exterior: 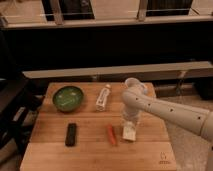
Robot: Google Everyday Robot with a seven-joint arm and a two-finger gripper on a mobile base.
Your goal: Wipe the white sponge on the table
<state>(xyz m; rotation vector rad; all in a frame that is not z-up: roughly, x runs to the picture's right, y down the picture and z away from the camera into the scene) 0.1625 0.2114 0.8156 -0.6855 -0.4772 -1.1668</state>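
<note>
The white sponge [129,134] lies on the light wooden table [90,152], right of centre. My gripper [129,125] points straight down onto the sponge's top and is shut on it, pressing it against the tabletop. The white arm reaches in from the right edge of the view. An orange carrot-like item [112,135] lies just left of the sponge, apart from it.
A green bowl [68,98] sits at the back left. A white labelled bottle [103,97] lies at the back centre, and a small white cup [132,83] stands behind my arm. A black remote [71,134] lies front left. A long grey shelf [75,72] runs behind the table.
</note>
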